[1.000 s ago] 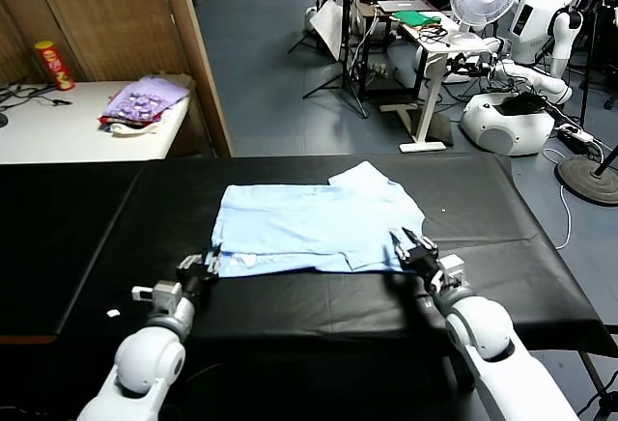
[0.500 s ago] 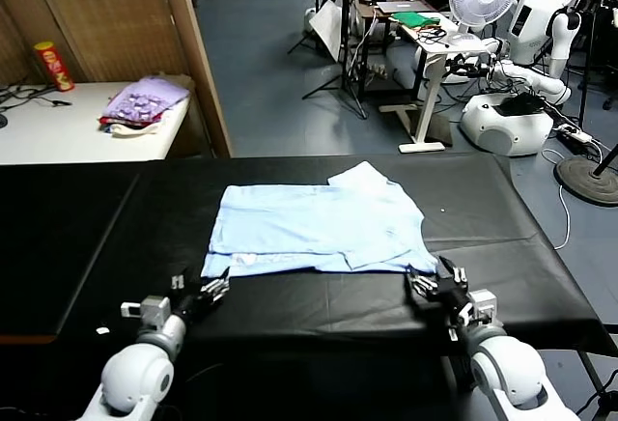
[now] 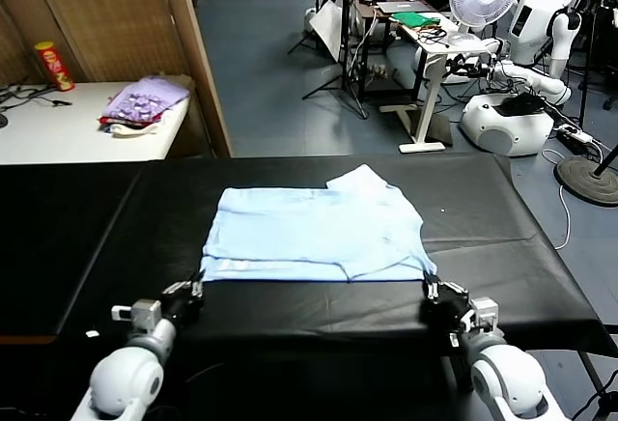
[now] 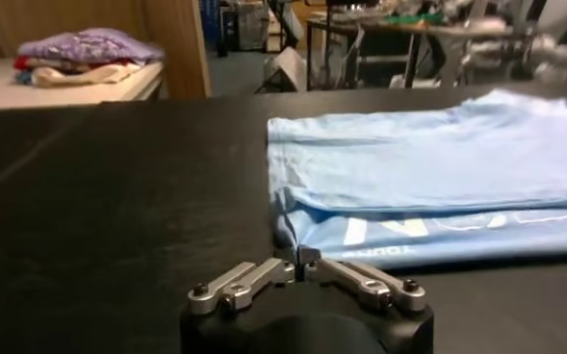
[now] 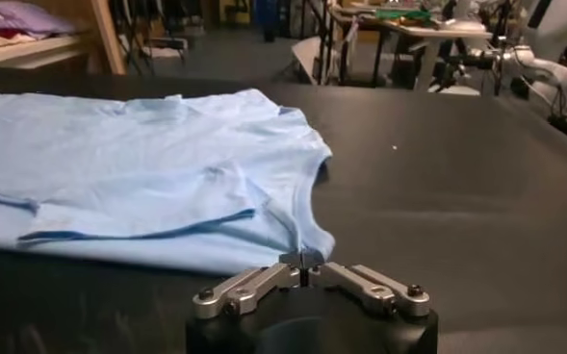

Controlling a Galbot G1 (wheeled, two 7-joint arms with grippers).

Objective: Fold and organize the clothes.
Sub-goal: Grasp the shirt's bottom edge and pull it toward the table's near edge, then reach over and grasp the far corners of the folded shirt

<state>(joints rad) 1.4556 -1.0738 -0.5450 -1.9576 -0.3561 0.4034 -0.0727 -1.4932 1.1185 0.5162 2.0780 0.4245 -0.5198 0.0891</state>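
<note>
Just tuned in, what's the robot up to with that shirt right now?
Both arms are at work on the light-blue T-shirt, which lies partly folded on the black table. The left gripper is shut on the shirt's near left corner and the right gripper is shut on its near right corner, both at the table's front edge. White lettering shows along the near hem. A purple cloth pile sits on the white side table.

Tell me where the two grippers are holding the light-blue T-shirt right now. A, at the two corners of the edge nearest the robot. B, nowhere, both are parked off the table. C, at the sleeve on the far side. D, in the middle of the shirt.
A: the left gripper and right gripper each have their jaws shut on a near corner of the T-shirt.
</note>
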